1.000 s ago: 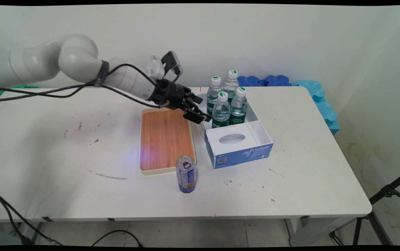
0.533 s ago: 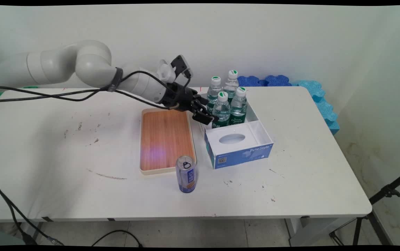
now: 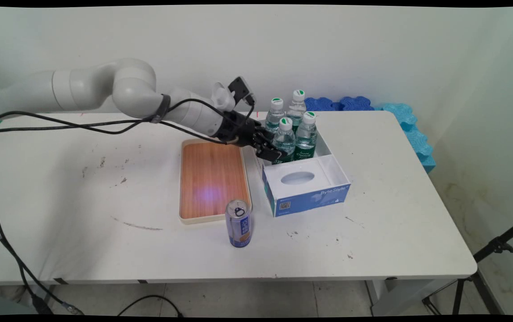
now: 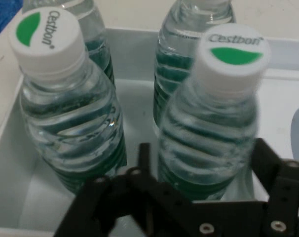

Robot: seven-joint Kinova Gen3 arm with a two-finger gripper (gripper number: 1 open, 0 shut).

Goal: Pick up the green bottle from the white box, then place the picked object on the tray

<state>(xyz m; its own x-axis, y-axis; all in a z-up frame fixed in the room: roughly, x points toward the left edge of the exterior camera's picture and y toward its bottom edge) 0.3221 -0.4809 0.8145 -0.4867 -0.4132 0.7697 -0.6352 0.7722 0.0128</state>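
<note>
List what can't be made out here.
- Tool, main view: fingertips merge with the front-left bottle; contact unclear.
- Hand view: gripper's base cut off by the bottom edge.
- Rear bottles, hand view: tops cut off by the top edge.
- Can lettering: too small.

A white table (image 3: 373, 250), scuffed with dark marks, fills the middle, one long smear near its left front. Behind it stands a plain pale wall (image 3: 373, 49). Blue foam mats (image 3: 406, 120) lie along the table's far right corner. Below, a tiled floor (image 3: 247, 299) with a black cable (image 3: 149, 304); a black stand (image 3: 493, 250) at lower right.
</note>
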